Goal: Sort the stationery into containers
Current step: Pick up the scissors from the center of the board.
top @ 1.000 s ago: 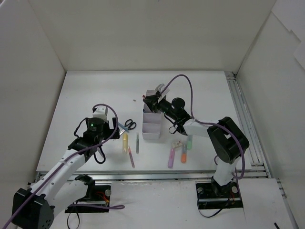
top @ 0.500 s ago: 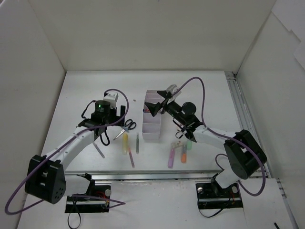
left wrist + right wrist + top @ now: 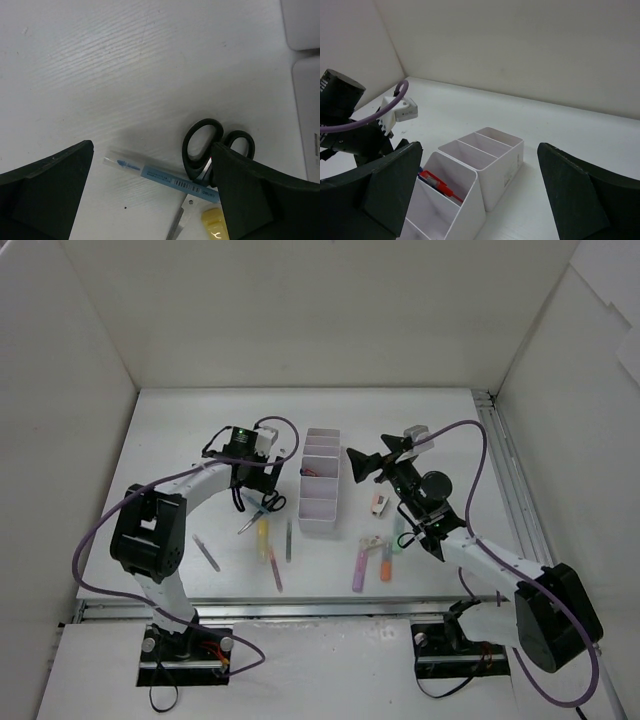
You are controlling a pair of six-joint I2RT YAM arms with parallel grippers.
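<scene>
The left tool [image 3: 155,200] hangs spread wide and empty right over the one pair of scissors [image 3: 217,145], with a blue pen [image 3: 165,177] crossing them. The right tool [image 3: 356,465] is also fully open, holding nothing, just beside the white tray [image 3: 318,524] of six compartments. One compartment holds a red-and-blue pen [image 3: 437,182].

Nearer the arms on the tabletop [image 3: 180,440] lie four highlighters: yellow [image 3: 263,536], purple [image 3: 359,570], orange [image 3: 386,563] and green [image 3: 398,537]. There are two erasers [image 3: 380,504] and three more thin pens [image 3: 288,538].
</scene>
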